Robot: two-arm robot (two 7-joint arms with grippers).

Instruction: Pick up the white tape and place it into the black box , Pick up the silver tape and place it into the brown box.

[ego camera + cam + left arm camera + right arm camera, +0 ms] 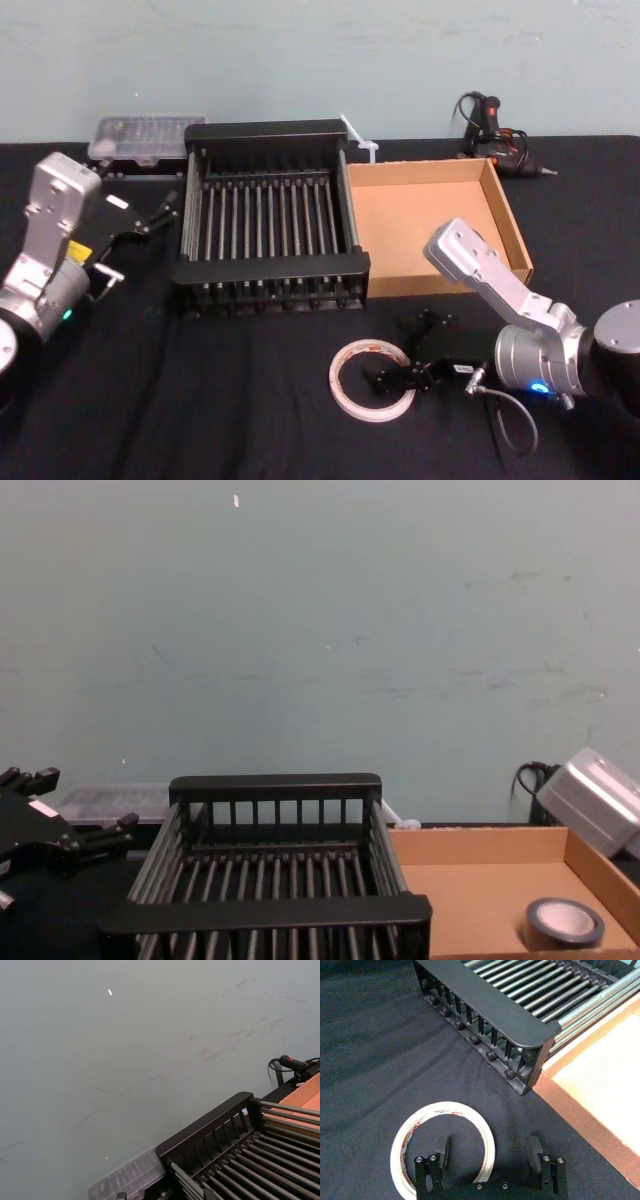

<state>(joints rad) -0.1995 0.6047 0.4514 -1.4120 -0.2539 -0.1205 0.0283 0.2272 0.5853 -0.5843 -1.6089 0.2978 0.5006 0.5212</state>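
The right tool is low over the white tape, released: one finger stands inside the ring and the other outside, with one side of the roll between them. The roll lies flat on the surface, in front of the black box. The silver tape rests in the brown box. The left tool hangs beside the black box's left wall, fingers spread.

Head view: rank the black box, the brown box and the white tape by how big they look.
1. black box, largest.
2. brown box, close behind; the right arm covers part of its near wall.
3. white tape, clearly smallest.
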